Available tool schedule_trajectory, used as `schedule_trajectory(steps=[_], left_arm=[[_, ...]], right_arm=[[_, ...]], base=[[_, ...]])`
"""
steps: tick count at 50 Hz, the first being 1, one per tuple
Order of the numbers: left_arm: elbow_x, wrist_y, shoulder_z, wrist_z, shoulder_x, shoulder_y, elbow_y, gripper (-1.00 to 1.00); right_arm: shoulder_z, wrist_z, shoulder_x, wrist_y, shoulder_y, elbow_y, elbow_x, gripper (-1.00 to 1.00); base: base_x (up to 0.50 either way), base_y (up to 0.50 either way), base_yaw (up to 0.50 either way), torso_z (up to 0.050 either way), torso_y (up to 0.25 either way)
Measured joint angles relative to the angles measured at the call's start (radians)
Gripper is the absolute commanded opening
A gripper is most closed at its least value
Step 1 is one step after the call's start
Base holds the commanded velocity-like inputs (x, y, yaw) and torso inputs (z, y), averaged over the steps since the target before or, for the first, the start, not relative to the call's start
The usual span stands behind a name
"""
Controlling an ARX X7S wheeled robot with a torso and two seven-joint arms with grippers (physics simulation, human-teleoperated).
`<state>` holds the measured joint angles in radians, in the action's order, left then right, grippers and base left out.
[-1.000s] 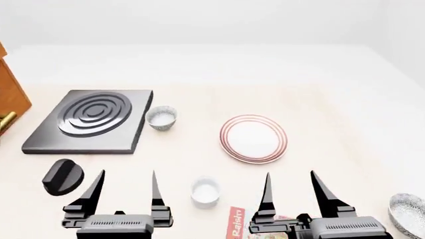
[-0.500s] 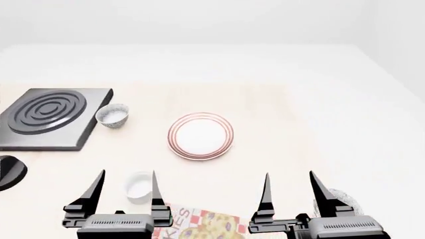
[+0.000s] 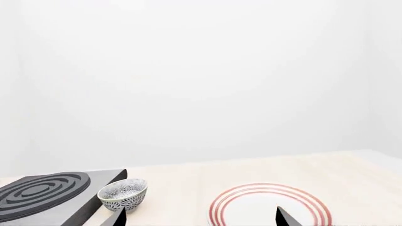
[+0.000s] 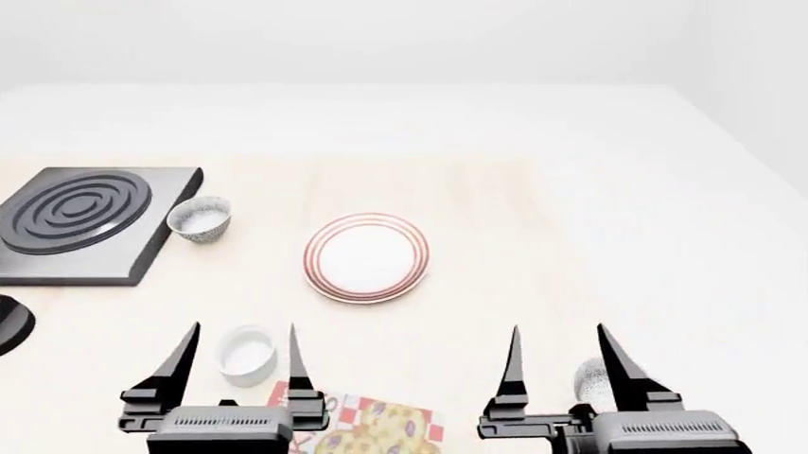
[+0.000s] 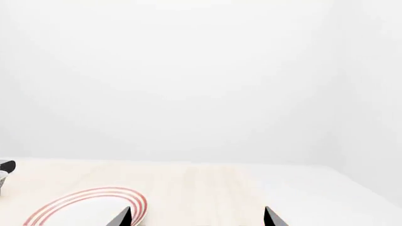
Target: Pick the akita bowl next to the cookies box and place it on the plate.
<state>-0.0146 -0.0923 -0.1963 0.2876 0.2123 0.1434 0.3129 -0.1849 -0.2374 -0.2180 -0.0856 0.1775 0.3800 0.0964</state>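
Observation:
The akita bowl (image 4: pixel 588 380) next to the cookies box (image 4: pixel 373 424) is a grey speckled bowl low on the right, partly hidden behind my right gripper's (image 4: pixel 557 328) finger. The cookies box lies at the near edge, partly hidden by my left gripper (image 4: pixel 242 328). The ringed white plate (image 4: pixel 366 256) lies mid-table, ahead of both grippers; it also shows in the left wrist view as the plate (image 3: pixel 270 207) and in the right wrist view as the plate (image 5: pixel 82 207). Both grippers hover open and hold nothing. A twin speckled bowl (image 4: pixel 200 218) stands far left beside the stove.
A black ringed stove plate (image 4: pixel 82 218) lies at the far left, with the twin bowl (image 3: pixel 123 193) against its edge. A plain white cup (image 4: pixel 246 352) stands between my left gripper's fingers in the head view. A black object (image 4: pixel 10 322) shows at the left edge.
The head view has swung right, so the stove, plate and cup slid left. The bowl by the cookies box now shows behind the right gripper. Both grippers stay open.

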Motion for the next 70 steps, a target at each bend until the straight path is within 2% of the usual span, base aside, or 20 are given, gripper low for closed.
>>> schedule_trajectory(steps=[7, 13, 16, 21, 25, 29, 34, 41, 48, 58, 70], left_arm=[[-0.001, 0.001, 0.0, 0.007, 0.005, 0.002, 0.004, 1.0], [-0.001, 0.001, -0.001, 0.013, 0.007, 0.0, 0.0, 1.0], [0.001, 0.003, -0.002, 0.017, 0.007, -0.002, -0.003, 1.0], [0.004, 0.004, -0.004, 0.023, 0.009, -0.002, -0.006, 1.0], [0.006, 0.006, -0.006, 0.027, 0.01, -0.003, -0.007, 1.0], [0.007, 0.007, -0.008, 0.03, 0.011, -0.005, -0.008, 1.0], [0.007, 0.008, -0.01, 0.034, 0.013, -0.007, -0.01, 1.0], [0.007, 0.006, -0.016, 0.037, 0.014, -0.013, -0.02, 1.0], [0.007, 0.005, -0.021, 0.04, 0.016, -0.017, -0.027, 1.0], [0.006, 0.006, -0.028, 0.044, 0.019, -0.019, -0.03, 1.0], [0.001, 0.008, -0.033, 0.05, 0.025, -0.018, -0.028, 1.0]], right_arm=[[0.039, -0.004, -0.044, 0.116, 0.012, 0.115, 0.047, 1.0], [0.099, 0.007, -0.13, 0.264, 0.017, 0.233, 0.115, 1.0], [0.207, -0.006, -0.209, 0.431, -0.014, 0.304, 0.224, 1.0], [0.411, 0.128, -0.25, 0.849, -0.153, 0.437, 0.329, 1.0], [0.54, 0.148, -0.298, 1.114, -0.228, 0.486, 0.502, 1.0], [0.63, 0.126, -0.347, 1.291, -0.281, 0.502, 0.67, 1.0], [0.692, 0.055, -0.417, 1.432, -0.337, 0.465, 0.874, 1.0], [0.703, -0.049, -0.512, 1.533, -0.398, 0.355, 1.108, 1.0], [0.647, -0.104, -0.591, 1.578, -0.452, 0.246, 1.238, 1.0], [0.501, -0.081, -0.685, 1.586, -0.531, 0.107, 1.256, 1.0], [0.374, -0.03, -0.747, 1.557, -0.563, 0.0, 1.212, 1.0]], base=[[0.0, 0.0, 0.0, 0.0, 0.0], [0.0, 0.0, 0.0, 0.0, 0.0], [0.0, 0.0, 0.0, 0.0, 0.0], [0.0, 0.0, 0.0, 0.0, 0.0], [0.0, 0.0, 0.0, 0.0, 0.0], [0.0, 0.0, 0.0, 0.0, 0.0], [0.0, 0.0, 0.0, 0.0, 0.0], [0.0, 0.0, 0.0, 0.0, 0.0], [0.0, 0.0, 0.0, 0.0, 0.0], [0.0, 0.0, 0.0, 0.0, 0.0], [0.0, 0.0, 0.0, 0.0, 0.0]])
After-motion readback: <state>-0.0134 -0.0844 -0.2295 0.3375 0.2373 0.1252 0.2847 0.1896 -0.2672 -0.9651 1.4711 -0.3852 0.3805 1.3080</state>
